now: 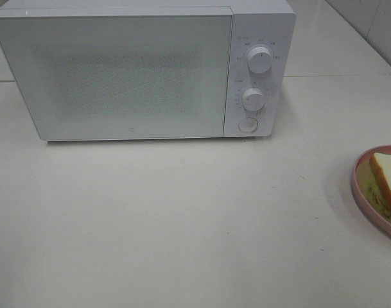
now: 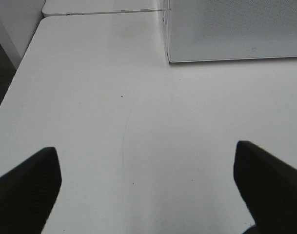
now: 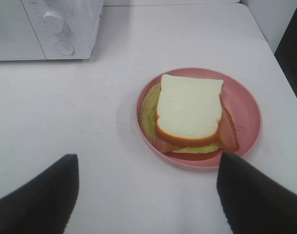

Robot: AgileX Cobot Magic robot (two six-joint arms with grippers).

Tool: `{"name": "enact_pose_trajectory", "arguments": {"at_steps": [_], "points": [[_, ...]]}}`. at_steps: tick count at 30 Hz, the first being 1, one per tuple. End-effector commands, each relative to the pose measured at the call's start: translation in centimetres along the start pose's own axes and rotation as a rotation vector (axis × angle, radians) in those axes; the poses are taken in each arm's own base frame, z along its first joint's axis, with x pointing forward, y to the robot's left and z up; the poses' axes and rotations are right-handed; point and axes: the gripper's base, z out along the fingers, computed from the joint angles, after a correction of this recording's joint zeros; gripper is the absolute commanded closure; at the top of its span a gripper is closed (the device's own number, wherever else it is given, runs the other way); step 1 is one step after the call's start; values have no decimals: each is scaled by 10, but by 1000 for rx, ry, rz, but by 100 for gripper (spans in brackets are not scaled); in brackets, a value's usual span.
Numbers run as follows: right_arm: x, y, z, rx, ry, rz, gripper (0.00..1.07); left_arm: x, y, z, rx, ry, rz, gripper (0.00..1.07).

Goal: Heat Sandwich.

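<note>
Left gripper (image 2: 147, 183) spread above table (image 2: 114, 122) — microwave (image 2: 236, 29) (corner) beyond.

Sandwich (image 1: 389, 176) on plate (image 1: 365, 192), right of microwave (image 1: 144, 70)

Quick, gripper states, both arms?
Left gripper: open, holding nothing.
Right gripper: open, empty, short of the sandwich.

White microwave (image 1: 118, 74), door closed, two round knobs, stands at the back of a pale tabletop (image 1: 182, 218); a pink plate (image 1: 362, 189) sits at the right edge.
</note>
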Motion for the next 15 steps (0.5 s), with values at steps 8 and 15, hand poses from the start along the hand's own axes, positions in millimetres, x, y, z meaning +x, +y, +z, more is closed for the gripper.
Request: {"name": "enact_pose_trajectory", "arguments": {"at_steps": [8,15], "points": [[2,-1,-3,9,-28,-6,32,1,-1,-2,1,-32,-3,18],[2,-1,-3,9,-28,-6,32,1,-1,-2,1,-32,-3,18]]}}
